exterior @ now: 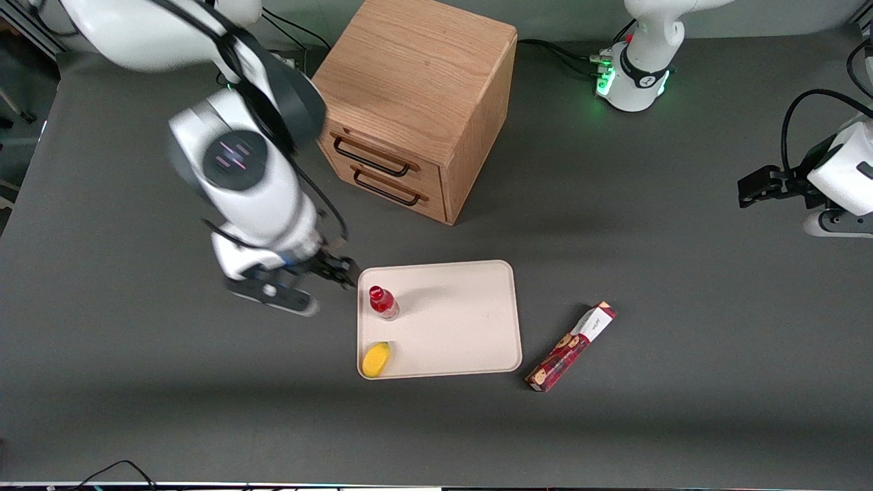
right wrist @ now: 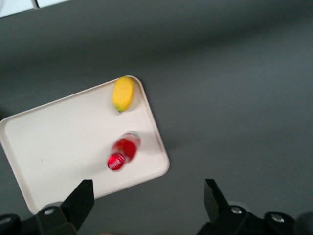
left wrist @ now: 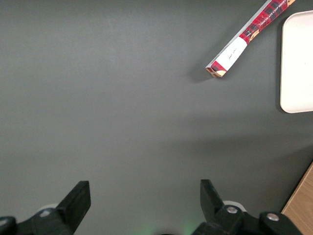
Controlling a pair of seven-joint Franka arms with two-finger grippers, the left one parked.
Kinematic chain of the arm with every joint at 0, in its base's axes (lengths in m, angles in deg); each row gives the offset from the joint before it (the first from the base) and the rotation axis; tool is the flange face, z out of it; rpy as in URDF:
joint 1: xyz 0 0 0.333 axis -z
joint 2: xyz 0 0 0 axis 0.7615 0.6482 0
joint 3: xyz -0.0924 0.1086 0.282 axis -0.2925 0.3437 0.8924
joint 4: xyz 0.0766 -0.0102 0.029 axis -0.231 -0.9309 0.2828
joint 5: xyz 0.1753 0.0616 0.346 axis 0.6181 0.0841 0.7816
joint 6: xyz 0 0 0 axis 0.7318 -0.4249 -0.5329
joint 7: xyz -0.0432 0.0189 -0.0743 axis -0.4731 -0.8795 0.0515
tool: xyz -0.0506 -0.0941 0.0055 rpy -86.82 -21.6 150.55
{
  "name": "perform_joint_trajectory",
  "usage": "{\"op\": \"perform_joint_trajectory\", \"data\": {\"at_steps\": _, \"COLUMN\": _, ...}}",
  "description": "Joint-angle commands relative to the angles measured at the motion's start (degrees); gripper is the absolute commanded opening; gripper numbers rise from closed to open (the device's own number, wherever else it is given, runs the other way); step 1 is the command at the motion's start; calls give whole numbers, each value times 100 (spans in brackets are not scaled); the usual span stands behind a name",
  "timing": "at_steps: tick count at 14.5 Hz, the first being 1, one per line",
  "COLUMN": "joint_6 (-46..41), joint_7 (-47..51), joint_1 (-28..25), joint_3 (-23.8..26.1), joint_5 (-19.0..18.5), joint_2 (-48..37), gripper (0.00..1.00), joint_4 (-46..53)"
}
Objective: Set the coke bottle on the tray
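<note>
The coke bottle (exterior: pixel 382 302) is small and red with a red cap. It stands upright on the cream-beige tray (exterior: pixel 464 320), near the tray's edge toward the working arm's end. It also shows in the right wrist view (right wrist: pixel 122 152) on the tray (right wrist: pixel 58 142). My gripper (exterior: pixel 334 271) is open and empty. It hovers above the table just outside that tray edge, beside the bottle and apart from it. In the right wrist view the gripper (right wrist: pixel 149 203) has its two fingers spread wide over the tray's corner and the bare table.
A yellow lemon-like object (exterior: pixel 376 359) lies in the tray's corner nearer the front camera. A long red cookie box (exterior: pixel 571 346) lies on the table toward the parked arm's end. A wooden drawer cabinet (exterior: pixel 416 102) stands farther from the camera than the tray.
</note>
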Motion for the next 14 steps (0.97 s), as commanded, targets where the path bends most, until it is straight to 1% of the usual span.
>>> {"op": "perform_joint_trajectory", "data": {"at_steps": 1, "joint_6": -893, "joint_7": -1145, "joint_1": 151, "joint_3": -725, "joint_5": 932, "joint_2": -1067, "gripper": 100, "joint_4": -159}}
{"op": "perform_joint_trajectory", "data": {"at_steps": 2, "joint_6": -1009, "joint_7": -1680, "joint_1": 177, "joint_3": -1294, "joint_5": 1381, "joint_2": -1435, "gripper": 100, "joint_4": -281}}
{"op": "perform_joint_trajectory", "data": {"at_steps": 3, "joint_6": -1019, "joint_7": -2277, "joint_1": 177, "joint_3": -1839, "joint_5": 1750, "joint_2": -1839, "gripper": 100, "joint_4": -647}}
{"op": "perform_joint_trajectory", "data": {"at_steps": 4, "joint_6": -984, "joint_7": -2787, "joint_1": 177, "joint_3": -2341, "joint_5": 2015, "joint_2": -2191, "gripper": 100, "joint_4": -999}}
{"op": "perform_joint_trajectory", "data": {"at_steps": 5, "joint_6": -914, "joint_7": -3201, "joint_1": 169, "joint_3": -2746, "joint_5": 2166, "joint_2": -2482, "gripper": 100, "joint_4": -1386}}
{"op": "perform_joint_trajectory", "data": {"at_steps": 6, "joint_6": -713, "joint_7": -3501, "joint_1": 177, "joint_3": -3003, "joint_5": 2185, "joint_2": -2746, "gripper": 100, "joint_4": -1833}}
{"op": "perform_joint_trajectory", "data": {"at_steps": 8, "joint_6": -12, "joint_7": -3881, "joint_1": 160, "joint_3": -3364, "joint_5": 2194, "joint_2": -3334, "gripper": 100, "joint_4": -2965}}
{"op": "perform_joint_trajectory", "data": {"at_steps": 9, "joint_6": 288, "joint_7": -3891, "joint_1": 142, "joint_3": -3435, "joint_5": 2202, "joint_2": -3590, "gripper": 100, "joint_4": -3433}}
{"op": "perform_joint_trajectory", "data": {"at_steps": 10, "joint_6": 326, "joint_7": -3908, "joint_1": 134, "joint_3": -3436, "joint_5": 2202, "joint_2": -3644, "gripper": 100, "joint_4": -3524}}
{"op": "perform_joint_trajectory", "data": {"at_steps": 13, "joint_6": 300, "joint_7": -3839, "joint_1": 125, "joint_3": -3445, "joint_5": 2229, "joint_2": -3453, "gripper": 100, "joint_4": -3201}}
{"op": "perform_joint_trajectory", "data": {"at_steps": 14, "joint_6": 248, "joint_7": -3838, "joint_1": 125, "joint_3": -3445, "joint_5": 2307, "joint_2": -3373, "gripper": 100, "joint_4": -3069}}
